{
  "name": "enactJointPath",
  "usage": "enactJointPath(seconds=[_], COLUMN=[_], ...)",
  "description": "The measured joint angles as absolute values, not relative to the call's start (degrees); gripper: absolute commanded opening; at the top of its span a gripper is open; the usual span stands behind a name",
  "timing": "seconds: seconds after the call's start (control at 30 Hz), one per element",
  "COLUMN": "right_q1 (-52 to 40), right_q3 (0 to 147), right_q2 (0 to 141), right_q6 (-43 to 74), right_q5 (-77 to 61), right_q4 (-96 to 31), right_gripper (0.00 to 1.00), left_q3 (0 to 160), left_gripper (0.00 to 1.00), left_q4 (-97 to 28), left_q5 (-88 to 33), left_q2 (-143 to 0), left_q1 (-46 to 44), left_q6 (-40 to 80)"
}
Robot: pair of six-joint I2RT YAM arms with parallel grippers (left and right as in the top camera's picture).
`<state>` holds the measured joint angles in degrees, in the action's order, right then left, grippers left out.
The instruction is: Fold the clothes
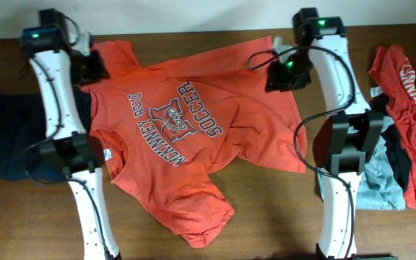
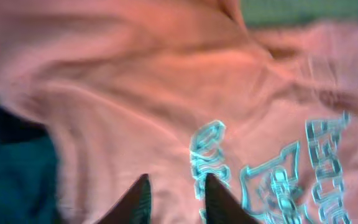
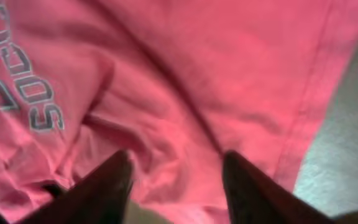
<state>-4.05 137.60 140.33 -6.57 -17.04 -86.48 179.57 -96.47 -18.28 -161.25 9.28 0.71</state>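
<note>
The folding looks barely started. The orange shirt (image 1: pixel 186 137) lies spread face up in the middle of the table (image 1: pixel 266 217), rumpled in places and with one corner curled over at the near edge, and no fold shows in it yet. By this reckoning every fold on it is left to do, and then the heap.

The left gripper (image 2: pixel 176 180) hangs just over the shirt's left edge, beside the print, its fingers parted with nothing between them. The right gripper (image 3: pixel 176 158) hangs over the shirt's far right side near the hem, its fingers partly open and likewise empty.

By count, there is one orange shirt laid out and one dark blue garment (image 1: pixel 13 137) lying flat to the left, partly under the left arm. Whether it is folded cannot be told. A heap (image 1: pixel 399 137) at the right holds at least a red piece, a grey one and a black one, though the exact number is unclear. There are two arms.
</note>
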Motion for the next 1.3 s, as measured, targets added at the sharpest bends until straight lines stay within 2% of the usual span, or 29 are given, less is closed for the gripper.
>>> enactJointPath(seconds=[0.07, 0.17, 0.27, 0.43, 0.6, 0.8, 0.93, 1.13, 1.3], right_q1=[-5.3, -6.3, -6.2, -6.1, -6.1, -6.1, -6.8, -11.9, -14.4], right_q3=[137.4, 137.4, 137.4, 136.6, 136.6, 137.1, 137.0, 136.6, 135.2], right_q2=[140.3, 140.3, 140.3, 135.3, 122.5, 103.7, 99.8, 95.1, 94.2], right_q6=[-6.6, -6.7, -7.0, -8.1, -8.2, -7.4, -6.3, -2.7, 2.7], right_q5=[-16.1, -15.2, -15.0, -15.1, -15.1, -15.6, -15.5, -15.2, -12.4], right_q4=[-88.1, -90.0, -91.6, -92.9, -92.6, -93.9, -97.0, -97.0, -97.0], right_gripper=[0.63, 0.64, 0.65, 0.67, 0.72, 0.75, 0.77, 0.88, 0.89], left_q3=[179.5, 179.5, 178.9, 176.9, 171.0, 147.7, 132.2, 113.1, 93.6], left_gripper=[0.21, 0.21, 0.32, 0.45, 0.50, 0.52, 0.54, 0.56, 0.56], left_q4=[-96.6, -96.6, -96.7, -96.5, -96.4, -96.8, -96.6, -96.1, -87.7], left_q5=[-18.3, -16.5, -11.6, -4.0, 0.4, 2.0, 2.1, 1.5, -5.8], left_q2=[-161.2, -160.4, -156.0, -137.1, -115.0, -95.5, -90.8, -85.2, -81.7], left_q1=[7.2, 3.4, 0.9, -1.9, -3.0, -2.9, -2.9, -2.9, -3.2], left_q6=[-0.7, -2.7, -3.5, -4.1, -4.1, -3.7, -2.3, 0.5, 1.5])
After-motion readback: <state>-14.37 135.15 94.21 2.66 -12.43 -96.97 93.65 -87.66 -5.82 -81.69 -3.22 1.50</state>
